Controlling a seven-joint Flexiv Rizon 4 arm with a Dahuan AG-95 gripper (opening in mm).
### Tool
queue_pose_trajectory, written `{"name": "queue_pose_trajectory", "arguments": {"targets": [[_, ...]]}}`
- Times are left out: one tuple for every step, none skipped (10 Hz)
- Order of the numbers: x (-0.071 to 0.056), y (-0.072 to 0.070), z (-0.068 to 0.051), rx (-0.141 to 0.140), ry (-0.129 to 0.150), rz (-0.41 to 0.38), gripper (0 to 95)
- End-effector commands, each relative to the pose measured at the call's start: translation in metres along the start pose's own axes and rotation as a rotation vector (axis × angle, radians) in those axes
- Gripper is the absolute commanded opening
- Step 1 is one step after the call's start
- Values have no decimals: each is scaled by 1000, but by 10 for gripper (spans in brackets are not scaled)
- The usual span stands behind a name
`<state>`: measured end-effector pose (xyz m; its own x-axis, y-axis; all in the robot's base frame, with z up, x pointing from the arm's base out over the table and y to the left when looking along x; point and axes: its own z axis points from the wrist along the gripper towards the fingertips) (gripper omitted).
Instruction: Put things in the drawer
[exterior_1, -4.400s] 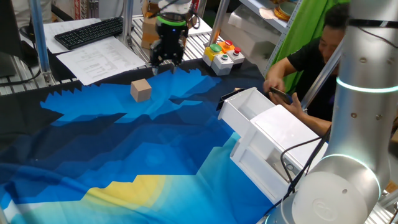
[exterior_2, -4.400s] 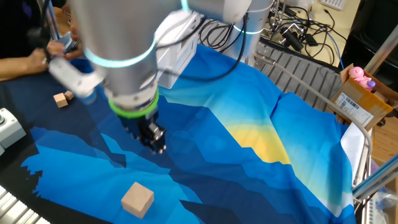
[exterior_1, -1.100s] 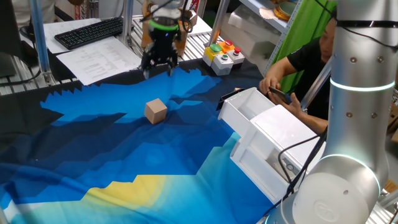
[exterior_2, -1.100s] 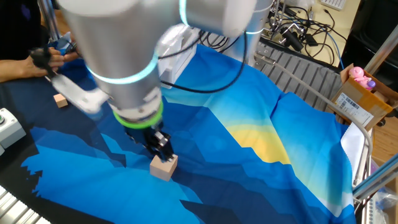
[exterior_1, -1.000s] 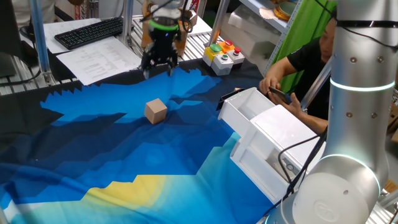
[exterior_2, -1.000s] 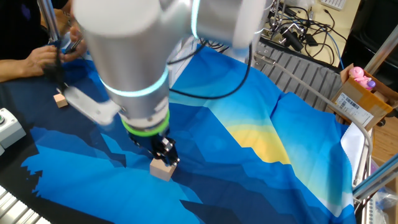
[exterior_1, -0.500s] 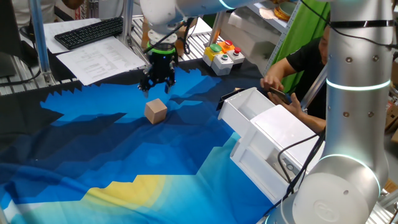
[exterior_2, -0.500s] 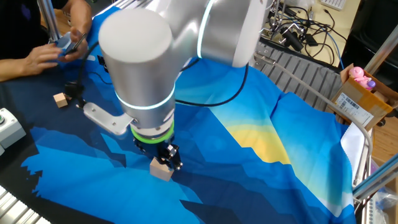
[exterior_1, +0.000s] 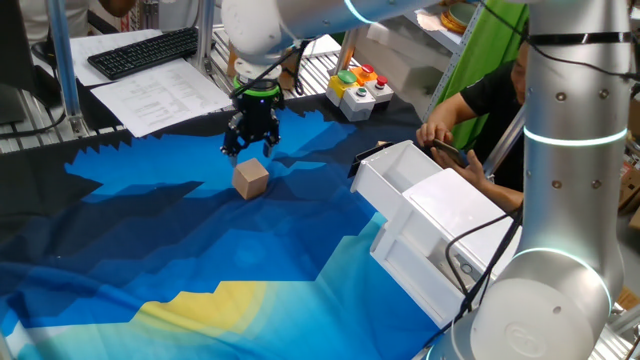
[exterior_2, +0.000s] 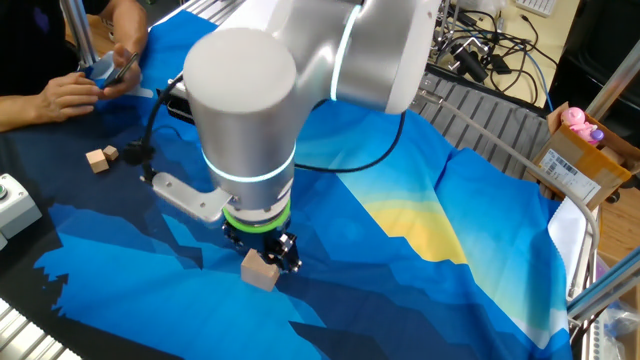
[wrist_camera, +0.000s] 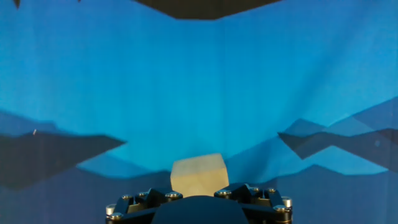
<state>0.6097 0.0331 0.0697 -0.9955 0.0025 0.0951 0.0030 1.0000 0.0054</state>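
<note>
We line up over the cube (exterior_1: 251, 178).
Our gripper (exterior_1: 249, 150) hovers just above, spread open; we centre, then descend squarely.

cube (exterior_1: 251, 178) is sitting on the cloth (exterior_1: 200, 250) right under the gripper (exterior_1: 249, 146), drawer (exterior_1: 400, 180) way off right, tiny block (exterior_2: 98, 159) lying elsewhere.

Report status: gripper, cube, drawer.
Gripper just above wooden cube, open. Cube on the blue cloth, not gripped. Drawer open, person's hands near it.

Probably a lab: keyboard (exterior_1: 145, 50), button box (exterior_1: 362, 88), cables (exterior_2: 480, 45).
</note>
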Motion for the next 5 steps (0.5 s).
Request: {"name": "queue_pose_trajectory", "arguments": {"targets": [[-3,0,1,54,10,16,760],[-3,0,1,109,64,6,950],[-3,0,1,104,123,2,950],[-3,0,1,101,147,-13,760],[-3,0,1,103,145,-36,760]]}}
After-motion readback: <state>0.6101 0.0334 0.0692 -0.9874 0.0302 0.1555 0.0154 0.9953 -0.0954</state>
